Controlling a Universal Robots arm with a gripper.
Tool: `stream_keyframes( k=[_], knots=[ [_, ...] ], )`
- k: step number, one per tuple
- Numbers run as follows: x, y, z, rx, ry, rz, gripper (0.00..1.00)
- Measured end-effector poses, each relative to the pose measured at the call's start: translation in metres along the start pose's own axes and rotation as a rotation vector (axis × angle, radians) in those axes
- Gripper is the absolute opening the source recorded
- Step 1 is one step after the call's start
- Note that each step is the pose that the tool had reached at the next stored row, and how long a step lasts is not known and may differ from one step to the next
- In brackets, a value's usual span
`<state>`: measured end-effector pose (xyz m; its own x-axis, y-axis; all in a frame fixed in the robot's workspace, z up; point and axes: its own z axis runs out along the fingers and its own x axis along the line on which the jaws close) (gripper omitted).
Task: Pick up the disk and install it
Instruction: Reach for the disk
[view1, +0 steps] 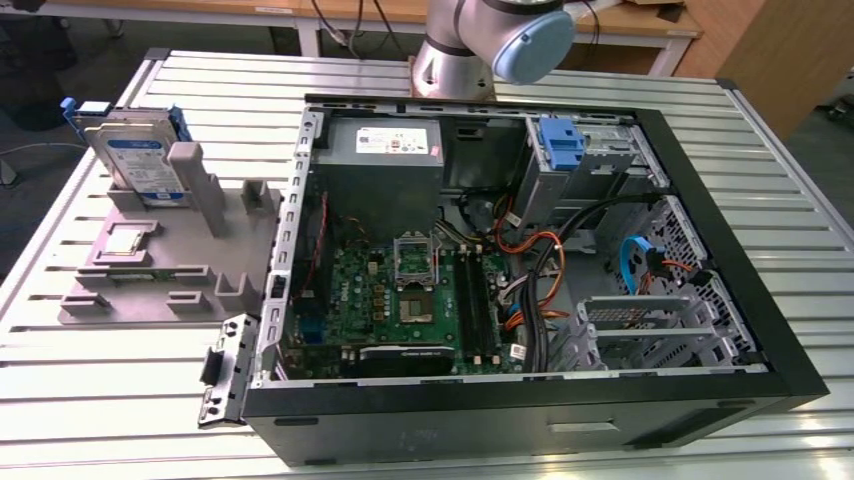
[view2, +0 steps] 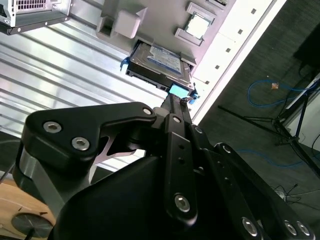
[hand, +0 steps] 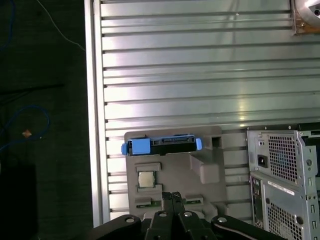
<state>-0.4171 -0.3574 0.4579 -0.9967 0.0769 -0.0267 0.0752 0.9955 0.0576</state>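
Currently on the pick step, nothing grabbed: disk stands on edge in a slot of the grey holder, gripper above the holder, jaws pressed together, empty. Grasp needs them spread to straddle the disk.

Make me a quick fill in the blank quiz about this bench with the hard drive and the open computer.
1. The disk stands ___ in the grey holder.
2. That holder sits to the exterior view's ___ of the computer case.
3. The carrier frame around the disk is ___.
4. In the first wrist view, the gripper holds ___.
Missing words: upright; left; blue; nothing.
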Motion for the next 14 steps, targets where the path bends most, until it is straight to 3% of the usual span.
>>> stream_keyframes(
  k=[7, 14],
  knots=[
    [-0.008, 0.0008, 0.0103, -0.0002, 0.0002, -0.003, 0.11],
    [-0.0082, 0.0007, 0.0116, -0.0004, 0.0001, -0.003, 0.11]
  ],
)
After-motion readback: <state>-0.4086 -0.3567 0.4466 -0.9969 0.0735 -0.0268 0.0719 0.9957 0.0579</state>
